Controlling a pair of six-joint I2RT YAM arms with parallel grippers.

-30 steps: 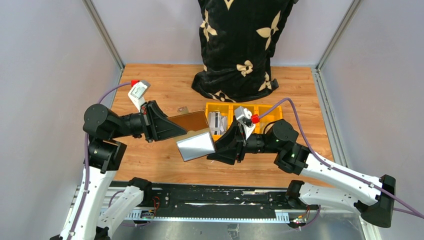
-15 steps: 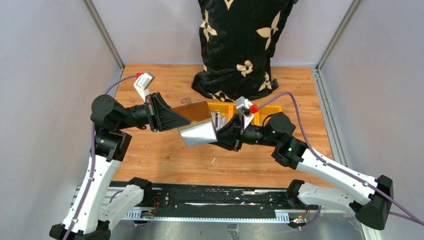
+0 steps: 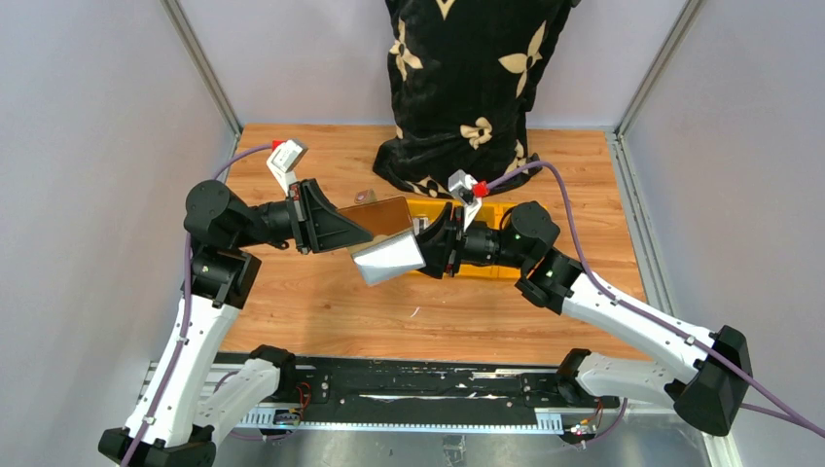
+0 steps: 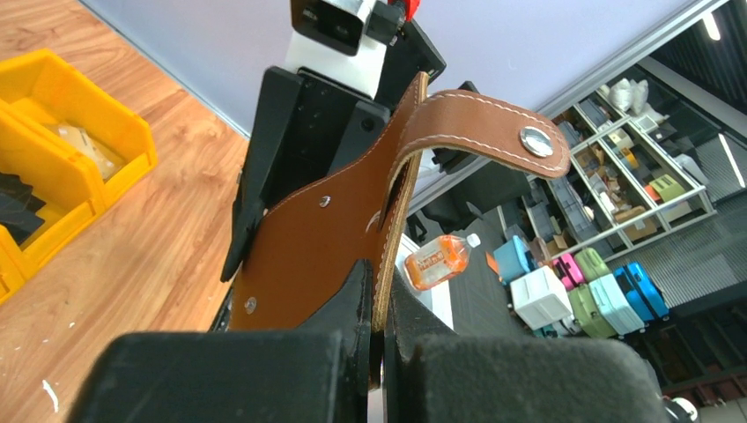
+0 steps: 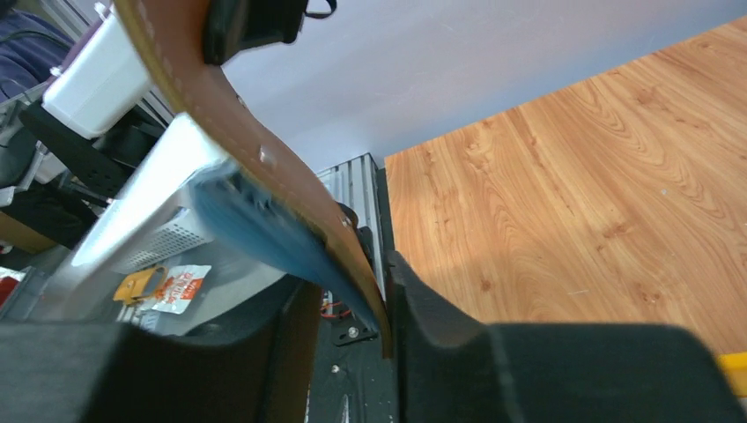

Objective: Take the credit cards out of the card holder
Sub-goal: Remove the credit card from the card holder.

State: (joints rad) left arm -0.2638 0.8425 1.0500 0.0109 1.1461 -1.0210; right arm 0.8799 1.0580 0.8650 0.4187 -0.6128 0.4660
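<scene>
From above, the left gripper (image 3: 342, 230) is clamping the brown outer flap of the small square brown leather card holder (image 3: 377, 216). The holder is hanging open in the air over the wooden table (image 3: 321, 302), just in front of the yellow plastic bins (image 3: 494, 216). The right gripper (image 3: 425, 250) is partly open around the opposite flap, with the shiny grey-silver inner side (image 3: 389, 261) facing up and tilting down toward the near edge. Behind the bins, a black fabric bundle with beige flower shapes (image 3: 467, 88) is standing at the back wall.

Over to the left wrist: the black fingers (image 4: 264, 379) are squeezing the stitched brown leather edge, and the holder is rising upright between them. At the top, a brown strap with a silver snap (image 4: 493, 119) is curling off to the right. The yellow bins are sitting on the wood at the left.

Right wrist now: its fingers (image 5: 440, 339) are partly open around the leather edge, silver lining to the left. A bluish-grey layer (image 5: 264, 238) is lying along the inside of the leather; whether that is one of the credit cards, I cannot tell
</scene>
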